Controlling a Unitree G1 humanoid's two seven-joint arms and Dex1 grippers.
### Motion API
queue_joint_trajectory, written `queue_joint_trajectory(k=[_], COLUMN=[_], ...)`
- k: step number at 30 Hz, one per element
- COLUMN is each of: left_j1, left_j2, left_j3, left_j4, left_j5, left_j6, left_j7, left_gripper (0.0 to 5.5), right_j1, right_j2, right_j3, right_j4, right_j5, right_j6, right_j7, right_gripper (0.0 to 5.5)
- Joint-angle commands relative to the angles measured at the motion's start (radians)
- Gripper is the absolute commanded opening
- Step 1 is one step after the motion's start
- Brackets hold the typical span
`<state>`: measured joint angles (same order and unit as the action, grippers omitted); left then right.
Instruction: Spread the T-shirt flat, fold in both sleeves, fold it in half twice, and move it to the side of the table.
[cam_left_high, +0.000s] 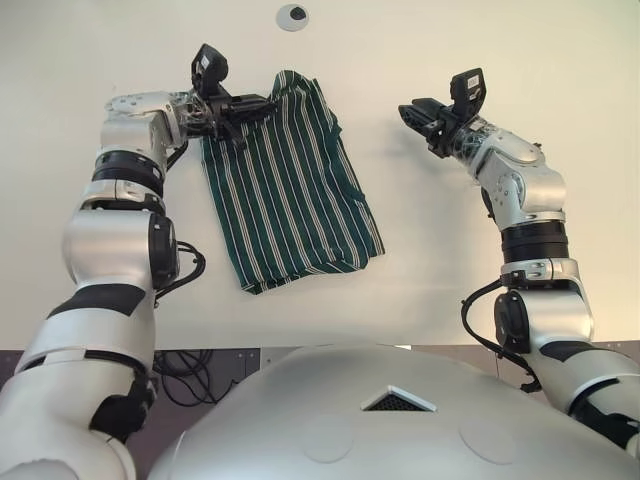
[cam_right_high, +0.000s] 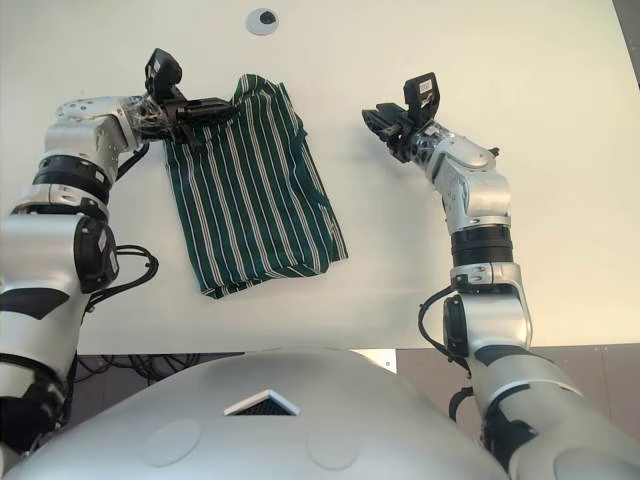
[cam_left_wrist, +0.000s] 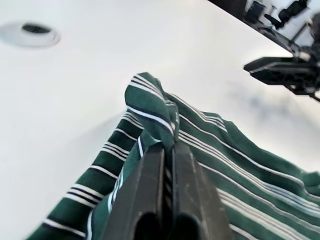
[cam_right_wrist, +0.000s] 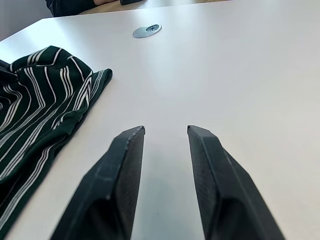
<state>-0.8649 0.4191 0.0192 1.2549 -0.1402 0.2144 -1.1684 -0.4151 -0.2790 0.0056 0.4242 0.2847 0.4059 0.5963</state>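
T-shirt (cam_left_high: 290, 190), dark green with thin white stripes, lying as a folded oblong on the left half of the table (cam_left_high: 520, 60), long side running from far to near and slanting a little toward the right. Looks already doubled over, sleeves tucked inside; how many layers, hard to tell from above. Middle of the far edge pinched and raised slightly off the surface, cloth bunched into a small peak there. Pinched by the left gripper (cam_left_wrist: 167, 150), clenched tight with fabric squeezed between both fingers. Probably held this way for dragging or lifting the bundle, either into the next fold or toward the side. Near end of the shirt flat on the table, right edge a bit ruffled.

To the right of the shirt and well apart from it, right gripper (cam_right_wrist: 166, 129), released, fingers spread with bare tabletop between them, hovering low at about the same far line as the pinched spot. Likely placed there for taking a far corner and carrying both together. Risk of undoing the folds if pulled from one spot only.

Around all this, plain white tabletop, smooth and matte. At the far edge, a round grey cable grommet (cam_left_high: 292, 17) set in the surface. Below the near edge on the left, some black cables (cam_left_high: 185, 370) on a dark floor.
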Motion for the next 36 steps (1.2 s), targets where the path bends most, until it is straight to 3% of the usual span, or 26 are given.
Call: queue_joint_trajectory(k=[1,5,7,17,26,36], left_j1=[-0.055,-0.058,-0.057,-0.102,-0.056,-0.026], left_j2=[-0.001,0.009,0.014,0.010,-0.070,-0.081], left_j3=[0.050,0.087,0.101,0.143,-0.052,-0.083], left_j4=[0.059,0.073,0.074,0.053,0.027,0.052], left_j5=[-0.012,-0.007,-0.004,0.021,0.222,0.277], left_j6=[0.148,0.196,0.193,-0.005,-0.328,-0.368], left_j7=[0.050,0.113,0.144,0.254,0.240,0.316], left_gripper=[0.01,0.01,0.52,1.86,1.92,1.92], right_j1=[-0.024,-0.026,-0.022,-0.017,-0.019,-0.009], right_j2=[0.027,0.034,0.038,0.041,0.040,0.045], right_j3=[0.016,0.020,0.020,0.026,0.033,0.046], right_j4=[0.020,0.025,0.025,0.023,0.023,0.017], right_j5=[-0.010,-0.014,-0.018,-0.019,-0.020,-0.028], right_j6=[0.011,0.011,0.010,0.009,0.012,0.009], right_j7=[0.009,0.013,0.014,0.017,0.023,0.022], right_gripper=[1.55,1.55,1.55,1.55,1.55,1.55])
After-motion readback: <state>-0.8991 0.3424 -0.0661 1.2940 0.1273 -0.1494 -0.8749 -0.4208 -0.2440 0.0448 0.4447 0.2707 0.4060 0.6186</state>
